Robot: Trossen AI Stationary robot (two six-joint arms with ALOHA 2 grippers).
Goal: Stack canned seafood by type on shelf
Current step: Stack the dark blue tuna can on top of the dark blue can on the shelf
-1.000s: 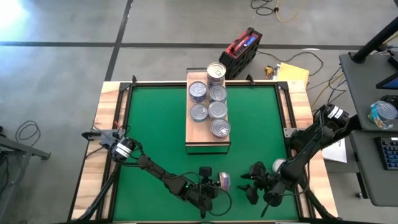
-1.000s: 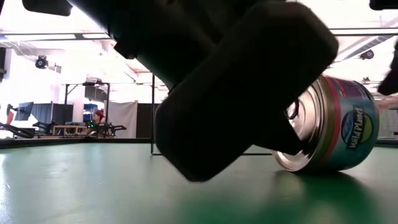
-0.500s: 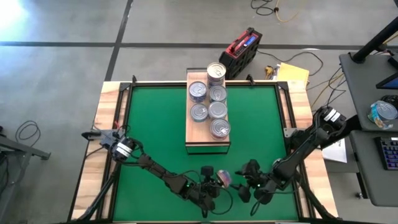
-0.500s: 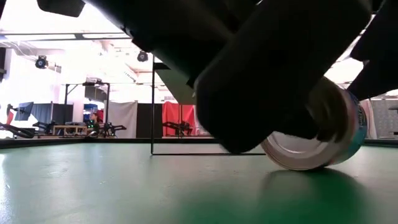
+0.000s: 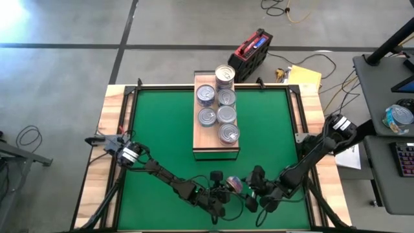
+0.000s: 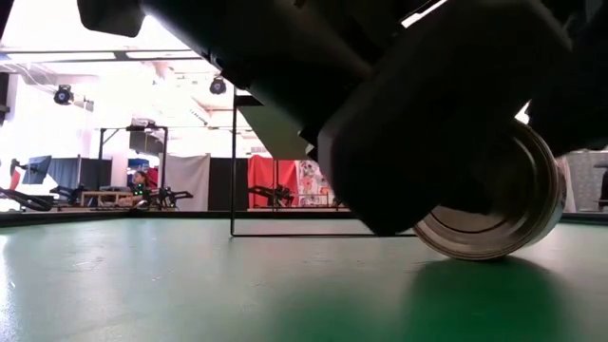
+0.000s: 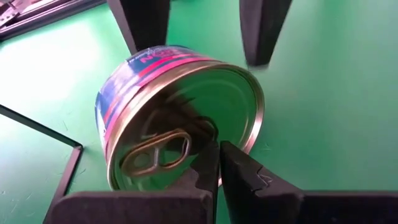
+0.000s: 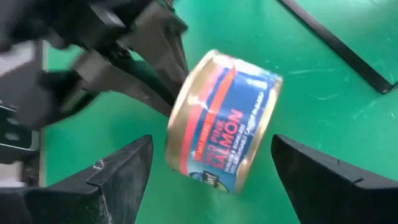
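The green mat [image 5: 162, 142] lies under me, and a salmon can [image 8: 222, 121] stands tipped on its edge at its near side. My left gripper [image 7: 219, 163], fingers pressed together, touches the can's pull-tab lid. My right gripper [image 8: 211, 180] spreads wide around it, gripping nothing. Beyond the can, the shelf [image 5: 199, 139] carries six more tins [image 5: 220, 113].

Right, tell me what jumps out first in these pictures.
A pink salmon can, tipped on its edge on the green mat near the front edge, sits between both grippers. The shut left gripper presses its fingertips against the pull-tab lid, while the open right gripper straddles the can. Farther back, six silver-lidded cans stand on the light-wood shelf.
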